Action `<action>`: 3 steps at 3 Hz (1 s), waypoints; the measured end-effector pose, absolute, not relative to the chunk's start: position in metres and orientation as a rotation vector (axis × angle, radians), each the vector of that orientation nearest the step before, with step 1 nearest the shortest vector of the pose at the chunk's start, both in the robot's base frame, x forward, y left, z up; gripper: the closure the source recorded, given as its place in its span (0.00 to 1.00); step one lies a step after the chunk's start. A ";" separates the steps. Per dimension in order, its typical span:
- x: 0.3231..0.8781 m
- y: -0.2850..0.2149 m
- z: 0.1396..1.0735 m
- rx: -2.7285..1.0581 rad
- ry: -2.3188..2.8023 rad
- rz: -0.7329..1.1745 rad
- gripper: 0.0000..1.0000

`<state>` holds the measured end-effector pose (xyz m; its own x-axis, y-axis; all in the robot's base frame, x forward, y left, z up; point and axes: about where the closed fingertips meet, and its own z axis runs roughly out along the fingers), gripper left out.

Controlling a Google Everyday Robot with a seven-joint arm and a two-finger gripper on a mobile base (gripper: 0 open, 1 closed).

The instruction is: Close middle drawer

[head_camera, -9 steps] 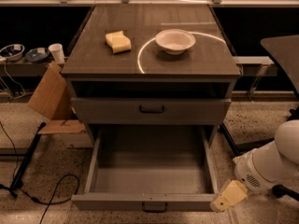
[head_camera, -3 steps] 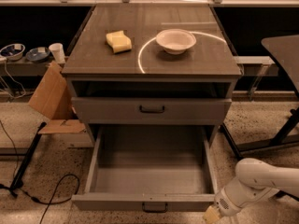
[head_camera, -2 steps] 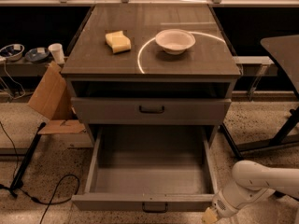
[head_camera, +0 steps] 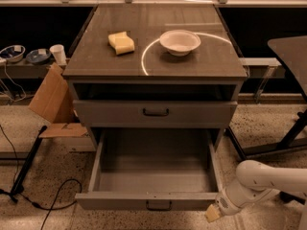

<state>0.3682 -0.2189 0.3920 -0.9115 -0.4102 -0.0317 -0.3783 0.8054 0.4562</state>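
The middle drawer (head_camera: 156, 169) is pulled far out of the grey cabinet, and its deep box is empty. Its low front panel (head_camera: 110, 201) carries a small dark bar handle (head_camera: 158, 205). Above it, the taller top drawer (head_camera: 153, 113) is closed. The lowest drawer is hidden under the open one. My gripper (head_camera: 213, 213) is low at the front right, just beyond the right end of the front panel, on the white arm (head_camera: 259, 183). I cannot tell whether it touches the panel.
A white bowl (head_camera: 180, 41) and a yellow sponge (head_camera: 121, 42) sit on the cabinet top (head_camera: 96, 61). Cardboard (head_camera: 50, 99), a black stand leg and a cable (head_camera: 29, 162) lie on the floor at the left. A dark table (head_camera: 290, 51) stands at the right.
The arm has dropped lower and the gripper has moved down and left, toward the drawer's front right corner. The drawer is out slightly less far than before.
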 end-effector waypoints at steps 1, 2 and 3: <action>0.382 -0.216 0.390 0.559 -2.947 -0.742 1.00; 0.401 -0.205 0.377 0.481 -2.947 -0.780 1.00; 0.413 -0.198 0.370 0.420 -2.953 -0.808 1.00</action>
<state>0.4130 -0.1980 0.3699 -0.9618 -0.2730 -0.0214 -0.2459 0.8265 0.5064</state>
